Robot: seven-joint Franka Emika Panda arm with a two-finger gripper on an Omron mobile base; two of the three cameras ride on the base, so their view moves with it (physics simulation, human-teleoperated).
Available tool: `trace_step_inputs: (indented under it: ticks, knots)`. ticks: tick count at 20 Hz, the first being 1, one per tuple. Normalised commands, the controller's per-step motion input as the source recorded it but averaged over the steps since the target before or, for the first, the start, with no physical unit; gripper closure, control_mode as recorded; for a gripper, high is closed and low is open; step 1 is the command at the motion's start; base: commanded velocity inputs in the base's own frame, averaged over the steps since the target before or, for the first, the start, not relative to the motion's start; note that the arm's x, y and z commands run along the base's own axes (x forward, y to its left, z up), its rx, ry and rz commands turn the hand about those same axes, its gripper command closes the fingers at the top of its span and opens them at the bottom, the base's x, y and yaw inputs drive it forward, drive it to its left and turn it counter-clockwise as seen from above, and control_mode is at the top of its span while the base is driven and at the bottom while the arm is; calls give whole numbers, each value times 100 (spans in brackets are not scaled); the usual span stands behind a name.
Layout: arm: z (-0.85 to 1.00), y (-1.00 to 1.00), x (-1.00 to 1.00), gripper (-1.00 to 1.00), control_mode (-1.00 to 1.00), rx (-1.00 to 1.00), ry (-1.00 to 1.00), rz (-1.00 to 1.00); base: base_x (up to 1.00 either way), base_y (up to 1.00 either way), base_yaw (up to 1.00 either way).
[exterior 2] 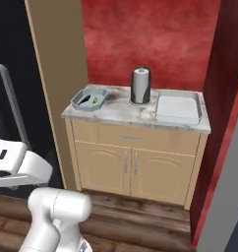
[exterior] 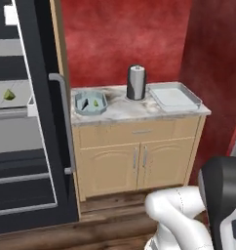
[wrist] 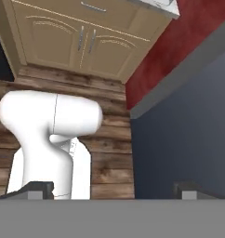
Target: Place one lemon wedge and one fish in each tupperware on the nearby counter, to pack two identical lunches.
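Blue tupperware [exterior: 90,103] on the counter's [exterior: 125,110] left already holds a lemon wedge [exterior: 96,102]; the white tupperware [exterior: 173,97] at right looks bare. Gripper [wrist: 114,190] spread wide, carrying nothing, aimed floorward.

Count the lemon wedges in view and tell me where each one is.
2: one lemon wedge in the pale blue tray on the counter; another lemon wedge on the fridge shelf to the left. Others may be hidden elsewhere in the fridge.

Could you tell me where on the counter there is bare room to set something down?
The white tray at the right lies bare. The counter has a free strip along its front edge. The blue tray holds items, and the paper-towel holder crowds the middle back.
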Motion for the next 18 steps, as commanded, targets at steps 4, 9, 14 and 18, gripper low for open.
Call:
trace_step_inputs:
  ticks: [4, 9, 14, 18]
  knots:
    - [0, 0, 0, -100, 100, 0, 0, 0, -100, 59, 8]
    - [0, 0, 0, -100, 100, 0, 0, 0, -85, 100, 1]
    - [0, 0, 0, -100, 100, 0, 0, 0, -5, 100, -3]
    - [0, 0, 0, -100, 100, 0, 0, 0, 18, 100, -4]
